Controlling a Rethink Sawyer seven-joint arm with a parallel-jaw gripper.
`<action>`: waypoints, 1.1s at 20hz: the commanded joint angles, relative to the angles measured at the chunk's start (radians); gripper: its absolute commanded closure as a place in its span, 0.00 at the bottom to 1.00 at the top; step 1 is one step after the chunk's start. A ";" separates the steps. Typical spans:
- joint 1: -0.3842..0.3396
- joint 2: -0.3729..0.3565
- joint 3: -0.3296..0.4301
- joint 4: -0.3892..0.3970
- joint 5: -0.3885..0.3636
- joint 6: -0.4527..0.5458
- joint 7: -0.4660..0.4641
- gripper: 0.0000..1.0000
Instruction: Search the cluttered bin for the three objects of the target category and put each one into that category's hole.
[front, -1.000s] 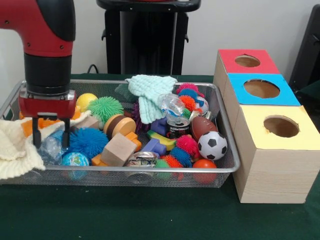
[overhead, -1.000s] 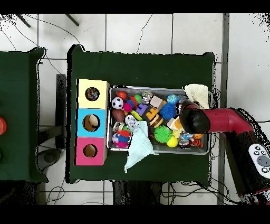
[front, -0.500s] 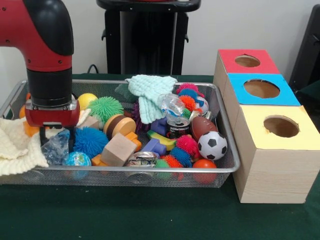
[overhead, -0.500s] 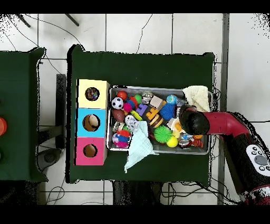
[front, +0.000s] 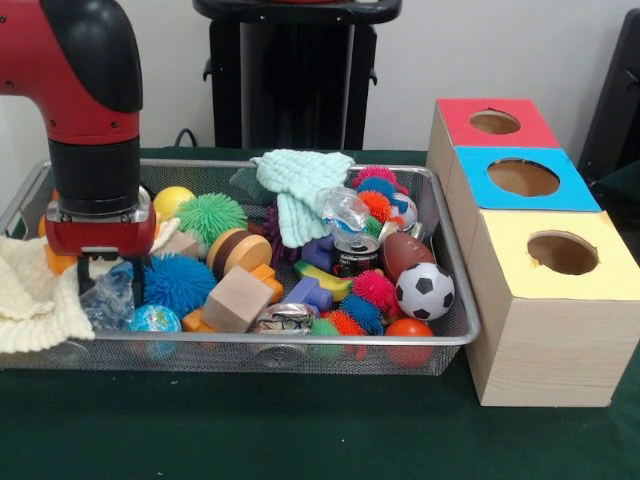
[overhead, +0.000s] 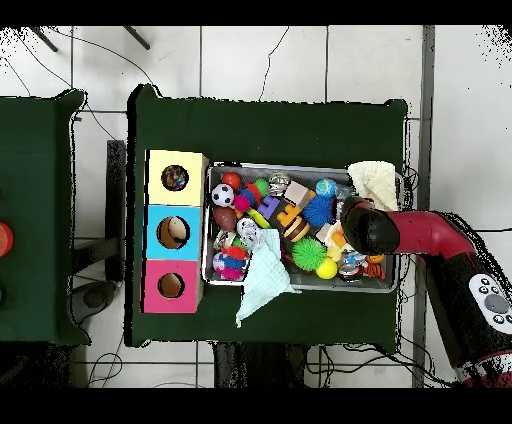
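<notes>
The silver mesh bin (front: 300, 340) is full of toys; it also shows in the overhead view (overhead: 300, 288). My gripper (front: 108, 285) is down in the bin's left end among the clutter, with a crumpled clear bag (front: 108, 298) between its fingers. A bit of white fabric with orange patches (front: 62, 260) shows just under and behind it; I cannot tell whether it is held. In the overhead view the gripper (overhead: 352, 235) is hidden under the arm. The yellow box's hole (front: 563, 253) stands right of the bin; from above something multicoloured lies in this hole (overhead: 175, 178).
A cream knitted cloth (front: 30, 295) drapes over the bin's left end. A mint-green cloth (front: 300, 190) lies at the bin's back. A blue spiky ball (front: 178, 283), a wooden block (front: 238, 298), a can (front: 356, 255) and a soccer ball (front: 424, 291) lie nearby. Blue-topped (front: 523, 178) and red-topped (front: 495, 122) boxes stand behind the yellow one.
My gripper has come down from just above the clutter into the bin's left end and shifted slightly. The cream cloth has shifted a little.
</notes>
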 joint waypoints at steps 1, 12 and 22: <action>0.005 0.047 -0.005 0.035 -0.051 0.001 -0.115 1.00; 0.096 -0.097 -0.101 0.257 -0.023 -0.156 0.152 1.00; 0.160 -0.136 -0.168 0.354 0.074 -0.251 0.216 1.00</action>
